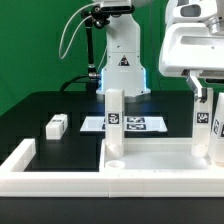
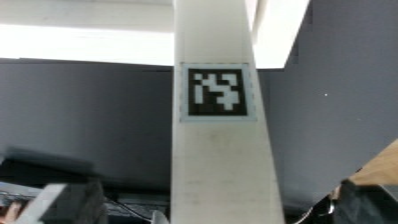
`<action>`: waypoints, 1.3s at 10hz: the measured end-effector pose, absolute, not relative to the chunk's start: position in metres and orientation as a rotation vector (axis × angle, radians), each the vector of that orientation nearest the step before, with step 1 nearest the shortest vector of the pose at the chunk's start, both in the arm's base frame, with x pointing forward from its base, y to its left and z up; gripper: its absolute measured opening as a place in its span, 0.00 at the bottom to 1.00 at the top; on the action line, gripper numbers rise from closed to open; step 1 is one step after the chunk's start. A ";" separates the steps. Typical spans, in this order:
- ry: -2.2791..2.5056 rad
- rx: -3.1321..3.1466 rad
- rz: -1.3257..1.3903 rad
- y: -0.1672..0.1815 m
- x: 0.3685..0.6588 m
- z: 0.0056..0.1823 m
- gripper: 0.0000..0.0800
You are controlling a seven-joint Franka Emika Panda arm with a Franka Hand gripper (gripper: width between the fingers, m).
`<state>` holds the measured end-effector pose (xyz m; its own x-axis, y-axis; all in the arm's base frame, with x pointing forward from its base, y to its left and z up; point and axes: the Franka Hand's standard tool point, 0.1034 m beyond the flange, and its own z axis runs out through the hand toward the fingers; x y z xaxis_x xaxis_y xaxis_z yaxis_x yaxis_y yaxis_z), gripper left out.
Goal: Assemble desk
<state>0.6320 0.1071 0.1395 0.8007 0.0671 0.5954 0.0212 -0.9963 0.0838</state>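
Plainly spread wide, the gripper (image 1: 205, 91) grasps nothing; it straddles an upright leg block (image 2: 222, 160), and in the wrist view dark gaps separate that block from the fingers (image 2: 57, 203) on both sides. The block is smooth white plastic, square in section, with a black-and-white square tag (image 2: 219, 93) and no legible writing. It stands on the rimmed, tray-like desk top (image 1: 150, 160), toward the exterior view's right. A second leg block (image 1: 115, 118), also tagged, stands upright at the top's other end. A third leg block (image 1: 57, 125) lies on the black surface (image 1: 40, 108), with the marker board (image 1: 140, 123) behind the top and a long white bar (image 1: 30, 170) in front
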 end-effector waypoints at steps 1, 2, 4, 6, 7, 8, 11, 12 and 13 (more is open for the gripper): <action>0.054 2.946 0.910 0.104 0.633 0.143 0.81; 0.051 2.986 0.813 0.104 0.636 0.145 0.81; 0.048 2.995 0.784 0.099 0.643 0.149 0.81; 0.015 3.069 0.469 0.102 0.650 0.158 0.81; 0.004 3.082 0.352 0.101 0.649 0.158 0.81; -0.002 3.086 0.263 0.101 0.651 0.158 0.81; -0.027 3.079 0.118 0.111 0.652 0.150 0.81; -0.020 3.079 0.109 0.116 0.649 0.143 0.81; -0.019 3.075 0.111 0.114 0.647 0.137 0.81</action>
